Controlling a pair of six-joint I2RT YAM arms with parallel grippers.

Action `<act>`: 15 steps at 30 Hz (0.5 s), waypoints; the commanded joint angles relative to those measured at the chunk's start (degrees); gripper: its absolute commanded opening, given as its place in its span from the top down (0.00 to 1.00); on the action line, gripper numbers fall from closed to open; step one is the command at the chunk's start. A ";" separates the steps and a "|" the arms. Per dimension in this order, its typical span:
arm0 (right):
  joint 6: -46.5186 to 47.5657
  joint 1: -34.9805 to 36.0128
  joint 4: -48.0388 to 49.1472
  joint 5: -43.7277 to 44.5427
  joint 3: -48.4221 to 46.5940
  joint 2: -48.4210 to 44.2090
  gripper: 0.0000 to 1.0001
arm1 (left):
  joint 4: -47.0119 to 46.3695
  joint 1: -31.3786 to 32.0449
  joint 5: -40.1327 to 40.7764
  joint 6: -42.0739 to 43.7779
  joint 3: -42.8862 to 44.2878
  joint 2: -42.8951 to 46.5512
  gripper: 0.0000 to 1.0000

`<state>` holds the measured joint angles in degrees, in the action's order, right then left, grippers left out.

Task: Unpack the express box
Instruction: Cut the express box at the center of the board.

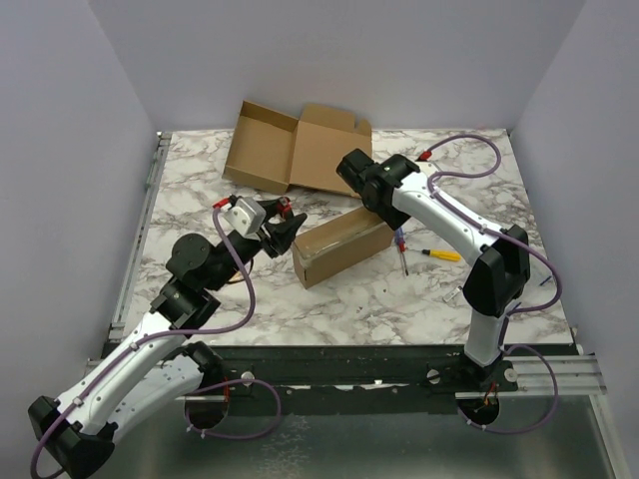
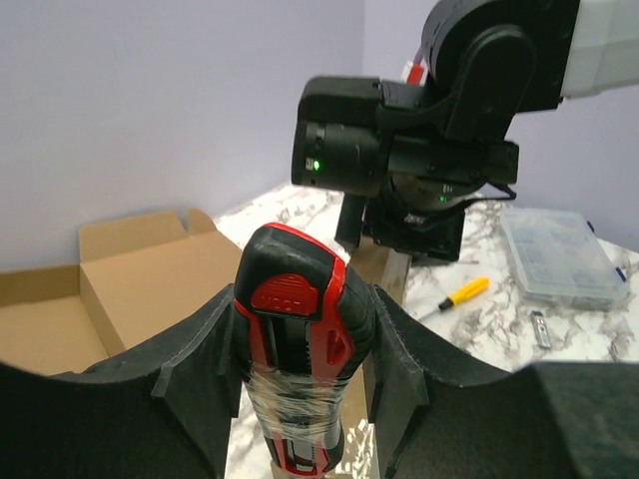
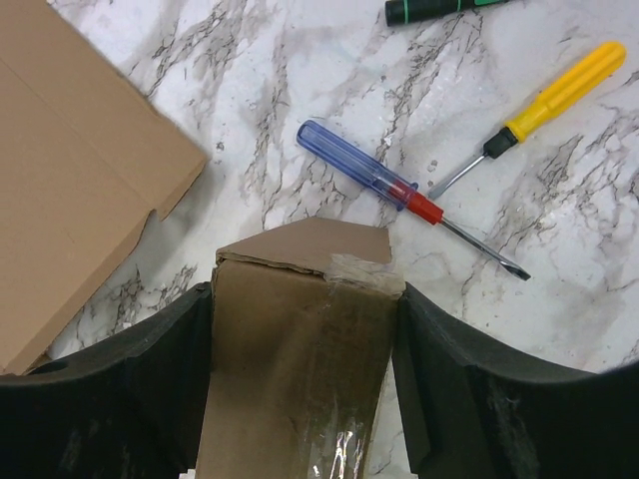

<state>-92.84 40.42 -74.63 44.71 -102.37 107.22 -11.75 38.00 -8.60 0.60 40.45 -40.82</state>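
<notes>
Two grippers work around the long box (image 1: 342, 246), which is taped shut, above the marble table (image 1: 200, 190). At the box's far end, the right gripper (image 3: 305, 299) straddles it, fingers (image 3: 150, 379) against both sides; whether they press firmly I cannot tell. Just left of the box, the left gripper (image 2: 303, 299) is clenched on a red-and-black utility knife (image 2: 297, 339), held above the table. Beyond the box lies an open carton (image 1: 290, 148). Right of the box lie a blue-handled screwdriver (image 3: 369, 178) and a yellow-handled screwdriver (image 3: 559, 95).

2x boxes (image 1: 290, 150) (image 1: 339, 249), 2x screwdrivers (image 3: 364, 170) (image 3: 559, 95), 1x green-black handle (image 3: 439, 9), 1x cutter (image 2: 295, 329), 1x case (image 2: 559, 254).
</notes>
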 commanded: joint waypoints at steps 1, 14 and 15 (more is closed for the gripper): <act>0.51 -0.51 0.45 1.60 -0.94 -0.77 0.46 | -10.49 0.26 0.00 3.07 -3.18 1.45 1.00; 1.91 -0.52 3.10 -0.40 0.83 -1.62 0.46 | -16.45 0.53 -2.43 5.49 -6.65 0.91 1.00; 1.89 -0.52 2.93 -0.39 0.76 -1.65 0.46 | -16.53 0.55 -2.54 5.49 -6.61 0.87 1.00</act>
<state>-90.78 40.10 -72.88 44.21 -102.28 107.22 -22.94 38.37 -9.26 5.50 34.11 -40.51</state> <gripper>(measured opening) 0.669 0.485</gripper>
